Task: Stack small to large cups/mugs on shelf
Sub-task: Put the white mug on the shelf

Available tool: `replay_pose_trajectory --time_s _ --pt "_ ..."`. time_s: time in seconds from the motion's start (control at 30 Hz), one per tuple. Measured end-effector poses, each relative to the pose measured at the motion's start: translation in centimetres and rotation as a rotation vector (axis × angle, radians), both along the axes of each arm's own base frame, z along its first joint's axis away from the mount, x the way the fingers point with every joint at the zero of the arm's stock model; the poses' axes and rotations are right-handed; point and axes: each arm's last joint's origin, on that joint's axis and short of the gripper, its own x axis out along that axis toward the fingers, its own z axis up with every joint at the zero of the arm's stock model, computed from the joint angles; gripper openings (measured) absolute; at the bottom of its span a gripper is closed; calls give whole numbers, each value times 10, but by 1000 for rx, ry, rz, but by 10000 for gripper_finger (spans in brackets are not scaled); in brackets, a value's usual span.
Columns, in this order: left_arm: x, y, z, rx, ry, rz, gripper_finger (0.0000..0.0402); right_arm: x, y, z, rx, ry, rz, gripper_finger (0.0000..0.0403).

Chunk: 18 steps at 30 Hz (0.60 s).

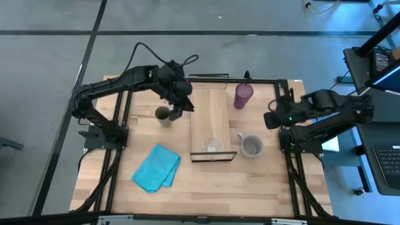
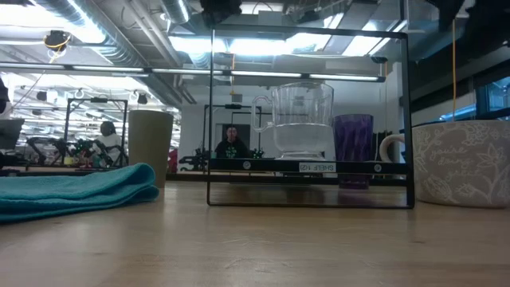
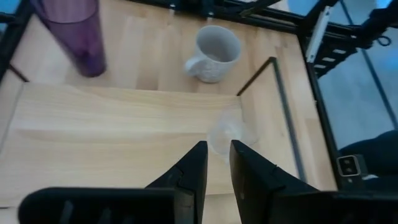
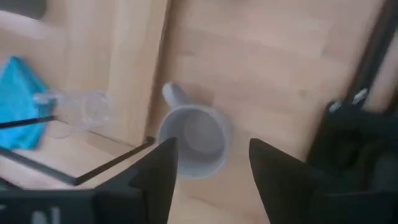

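Judging from how things lay, the stacking had barely begun: only the tiny clear glass (image 1: 212, 145) stood on the long light-wood shelf board with black metal edging (image 1: 209, 109), at its near end. The grey handled mug (image 1: 251, 146) sat on the tabletop just beside that same end of the shelf, the tall purple tumbler (image 1: 243, 95) stood just off the shelf's far right corner, and the dark olive-brown cup (image 1: 163, 115) waited beside the shelf's left edge. The left gripper (image 1: 177, 111) hung between the olive cup and the shelf, fingers nearly closed and gripping nothing. The right gripper (image 4: 208, 163) hovered to the right of the shelf, above the grey mug, jaws about half open and empty. Three vessels therefore remained to be placed.
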Motion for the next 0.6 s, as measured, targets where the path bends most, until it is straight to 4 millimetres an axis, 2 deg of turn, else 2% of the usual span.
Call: replay_pose_trajectory --time_s 0.33,0.6 --pt "-8 22 -1 23 -9 3 63 9 39 -60 224 2 -115 200" --pt "-11 31 0 33 -26 -13 63 9 63 -96 283 -8 -203 200"
